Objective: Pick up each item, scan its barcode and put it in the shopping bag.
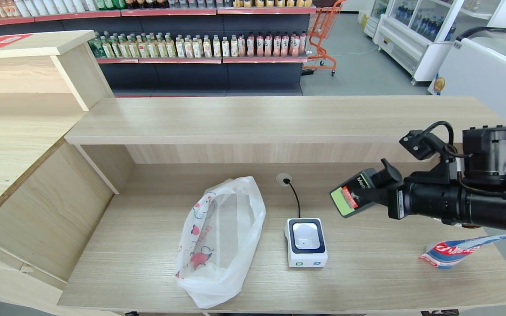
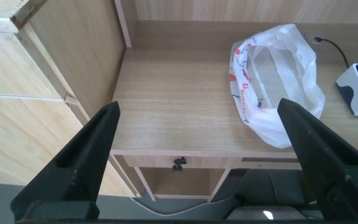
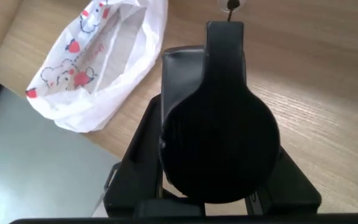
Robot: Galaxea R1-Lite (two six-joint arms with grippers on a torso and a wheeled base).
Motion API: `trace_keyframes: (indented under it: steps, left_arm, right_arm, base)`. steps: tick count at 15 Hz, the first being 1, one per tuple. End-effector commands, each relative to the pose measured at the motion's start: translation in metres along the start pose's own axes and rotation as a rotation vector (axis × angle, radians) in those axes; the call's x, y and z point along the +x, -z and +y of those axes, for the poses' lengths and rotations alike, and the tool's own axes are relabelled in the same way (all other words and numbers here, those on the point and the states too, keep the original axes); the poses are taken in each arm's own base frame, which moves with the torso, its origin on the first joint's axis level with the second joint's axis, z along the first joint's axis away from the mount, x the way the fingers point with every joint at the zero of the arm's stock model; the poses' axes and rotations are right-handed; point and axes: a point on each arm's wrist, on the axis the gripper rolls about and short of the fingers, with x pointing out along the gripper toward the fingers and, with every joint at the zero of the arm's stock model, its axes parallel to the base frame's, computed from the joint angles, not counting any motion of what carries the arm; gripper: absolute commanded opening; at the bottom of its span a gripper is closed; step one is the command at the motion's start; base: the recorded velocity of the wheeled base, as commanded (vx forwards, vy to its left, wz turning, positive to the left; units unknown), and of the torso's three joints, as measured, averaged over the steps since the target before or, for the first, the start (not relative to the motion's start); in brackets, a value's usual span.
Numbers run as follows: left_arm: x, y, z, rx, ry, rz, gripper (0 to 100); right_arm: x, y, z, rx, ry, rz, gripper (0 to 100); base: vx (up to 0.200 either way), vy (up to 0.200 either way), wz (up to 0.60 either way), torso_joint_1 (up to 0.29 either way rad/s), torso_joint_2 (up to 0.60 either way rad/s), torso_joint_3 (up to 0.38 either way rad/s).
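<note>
The right gripper [image 1: 369, 191] has its fingers clamped on one end of a small black box [image 1: 346, 199], clear of the table [image 1: 367, 276]. The box looks light and stiff (probably slick card), so its flat sides suit a grip. The scanner [image 1: 305, 239] and shopping bag [image 1: 222, 237] lie below, beyond the fingertips. The left gripper [image 2: 197, 118] has its fingers apart.

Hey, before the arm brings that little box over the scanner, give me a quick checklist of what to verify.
1. Grip on the box: ok. The right end effector is shut on the box, above the counter.
2. Label toward the scanner: not ok. The labelled face points sideways, and the box is right of the scanner, not over it.
3. Scanner window uncovered: ok.
4. Bag ready to receive: ok. The bag stands on the counter and its mouth is wide open.
5. Left end effector out of the way: ok. It is open, away from scanner and bag.
</note>
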Motion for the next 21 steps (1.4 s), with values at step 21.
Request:
trace_keyframes:
  steps: [21]
  left_arm:
    - [0.000, 0.000, 0.000, 0.007, -0.001, 0.000, 100]
  right_arm:
    - [0.114, 0.055, 0.032, -0.060, -0.167, 0.228, 0]
  base:
    - [0.000, 0.057, 0.00, -0.001, 0.00, 0.002]
